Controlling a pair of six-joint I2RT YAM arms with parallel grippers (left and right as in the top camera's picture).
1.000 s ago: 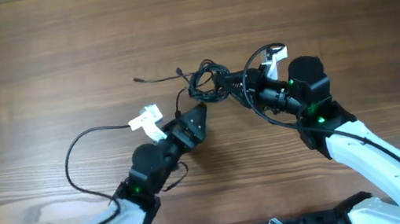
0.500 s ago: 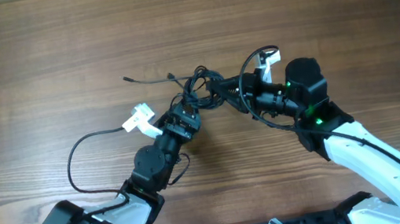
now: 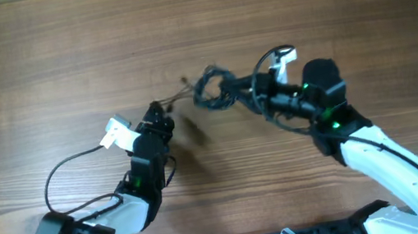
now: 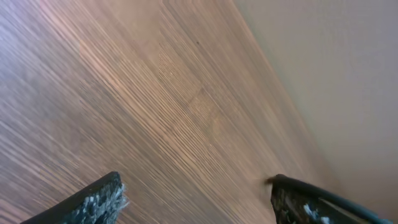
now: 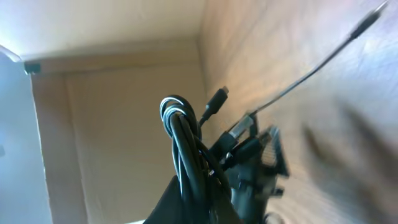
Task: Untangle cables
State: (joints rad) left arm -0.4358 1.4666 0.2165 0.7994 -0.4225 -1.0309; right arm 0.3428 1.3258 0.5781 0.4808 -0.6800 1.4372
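step: teasing knot apart | cables [image 3: 210, 90] bunched upper centre of overhead frame; clamped in right gripper [image 3: 243, 93] | left gripper [image 3: 159, 116] spread, empty, left of bunch | next: likely pinch one loose strand; draw leftward
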